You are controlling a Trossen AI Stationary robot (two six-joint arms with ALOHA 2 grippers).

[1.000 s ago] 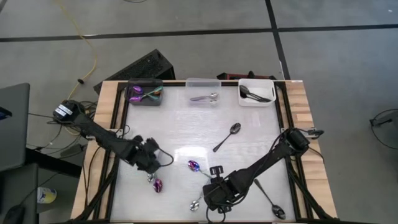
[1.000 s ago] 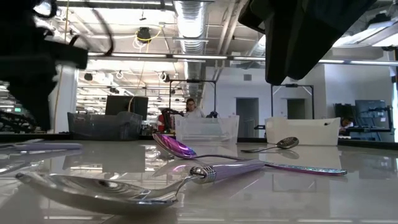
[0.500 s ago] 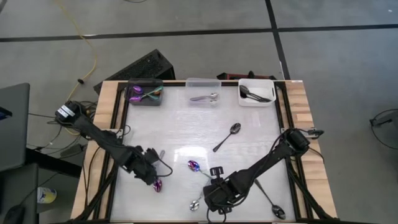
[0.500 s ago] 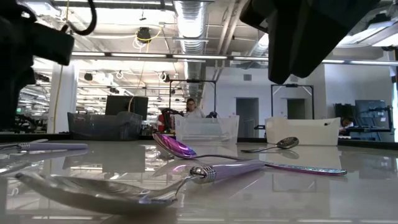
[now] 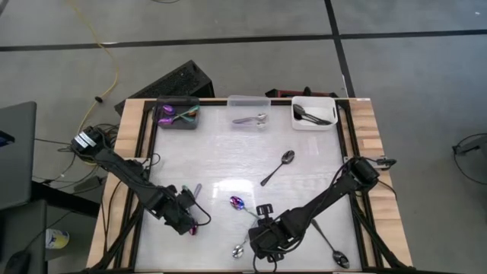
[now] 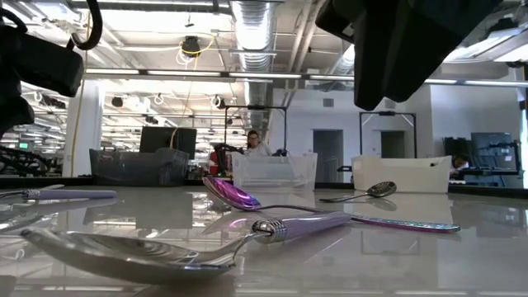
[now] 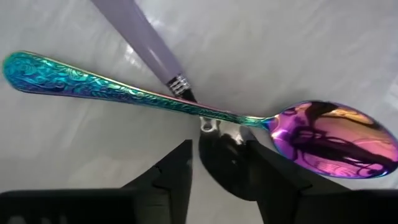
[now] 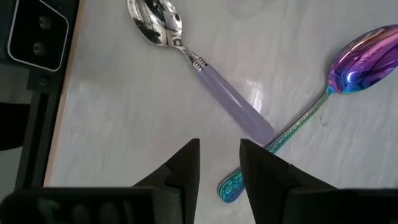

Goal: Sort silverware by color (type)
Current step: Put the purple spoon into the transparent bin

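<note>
Left hand (image 5: 185, 219) low over the near-left of the desk (image 5: 228, 156), fingers parted and just short of the neck of an iridescent spoon (image 7: 186, 106), nothing gripped yet. That spoon lies across a lilac-handled spoon (image 7: 140, 40) where the two cross. To do this well: close on the thin neck only, keep clear of the lilac handle beneath, lift straight up so the lower spoon is not dragged.

Right hand (image 5: 262, 242) hangs near the front edge, fingers apart and empty, above another crossed pair: a silver-bowled spoon with lilac handle (image 8: 205, 68) and a purple spoon with teal handle (image 8: 323, 93).

Elsewhere on the desk: a dark spoon (image 5: 278, 167) lies alone mid-surface; another spoon (image 5: 335, 250) sits near the right front corner, colour hard to judge. Along the far edge, dark grey bin (image 5: 176, 114) holds purple-teal pieces, clear bin (image 5: 249, 111) silver, white bin (image 5: 313, 113) dark ones.

Surface: pale, glossy, reflective, framed by wood rails. Room: grey floor with dark lines, yellow cable; open workshop with ceiling ducts beyond, a person (image 6: 253, 142) seated far back.
</note>
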